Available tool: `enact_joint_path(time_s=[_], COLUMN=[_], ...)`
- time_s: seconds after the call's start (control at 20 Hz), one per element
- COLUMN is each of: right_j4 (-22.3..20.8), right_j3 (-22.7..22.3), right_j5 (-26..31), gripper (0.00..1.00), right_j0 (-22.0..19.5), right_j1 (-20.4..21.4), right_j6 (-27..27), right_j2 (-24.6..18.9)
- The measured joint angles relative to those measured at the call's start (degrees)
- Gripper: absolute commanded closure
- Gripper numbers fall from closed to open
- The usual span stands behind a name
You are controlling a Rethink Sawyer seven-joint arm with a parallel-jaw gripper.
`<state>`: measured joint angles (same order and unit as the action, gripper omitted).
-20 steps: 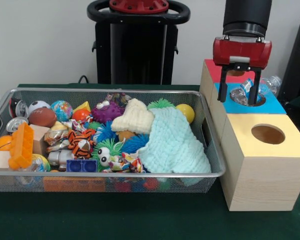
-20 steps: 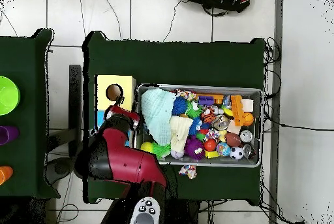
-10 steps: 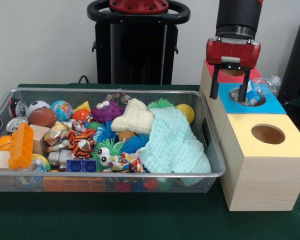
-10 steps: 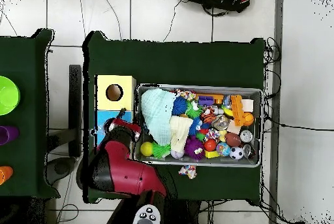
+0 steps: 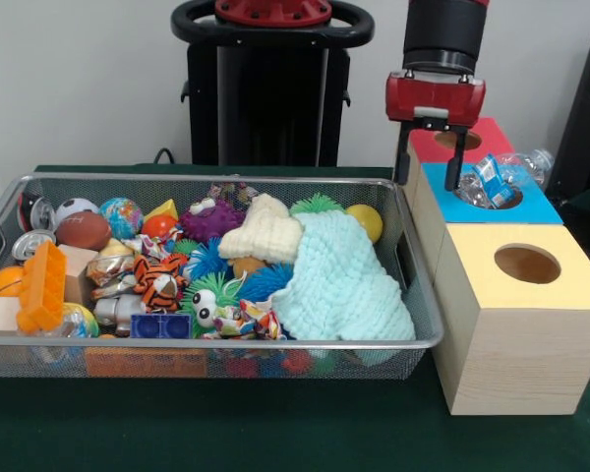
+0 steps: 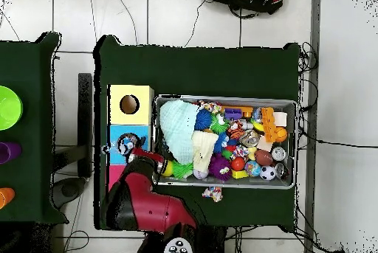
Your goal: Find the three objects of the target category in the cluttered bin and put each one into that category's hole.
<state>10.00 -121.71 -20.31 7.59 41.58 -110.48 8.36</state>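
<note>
Front view shows me the red and black gripper [image 5: 432, 157] hanging low, by the big silver wire mesh bin [image 5: 206, 346], just above the left edge of the blue-topped box in the row of three pale wooden boxes. Its two black fingers [image 5: 404, 155] are spread apart and hold nothing. Just beside them, a small clear plastic bottle and a small blue and white drink carton sit in the round dark hole [image 5: 492, 195] of the blue-topped box [image 5: 531, 208]. The bottle sticks partly out of the hole and leans. The other end of the bottle [image 5: 533, 163] shows at the right of the blue-topped box. The yellow-topped box [image 5: 516, 324] is nearest the camera, and its round hole looks bare. The bin sits on the dark green surface [image 5: 275, 433] and is full of toys. I see a pale green knitted cloth [image 5: 339, 280] touching a cream knitted cloth [image 5: 265, 233], an orange plastic brick [image 5: 43, 285], a brown toy football [image 5: 83, 230], a purple spiky ball [image 5: 212, 218] and a yellow ball [image 5: 366, 220]. From the overhead view, I see the gripper [image 6: 151, 163] at the bin's edge, above the side of the blue-topped box [image 6: 116, 135], with the bottle [image 6: 127, 144] in that box's hole.
</note>
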Motion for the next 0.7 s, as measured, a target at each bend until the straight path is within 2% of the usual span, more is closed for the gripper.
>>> enact_joint_path(time_s=[0.35, 0.7], right_j4=[-2.2, -2.4], right_j3=[-3.0, -5.5], right_j5=[-1.3, -1.9], gripper=[0.00, 0.00], right_j0=[-1.9, -2.1], right_j1=[0.7, 1.9], right_j6=[0.0, 0.0], right_j2=[-1.1, -1.7])
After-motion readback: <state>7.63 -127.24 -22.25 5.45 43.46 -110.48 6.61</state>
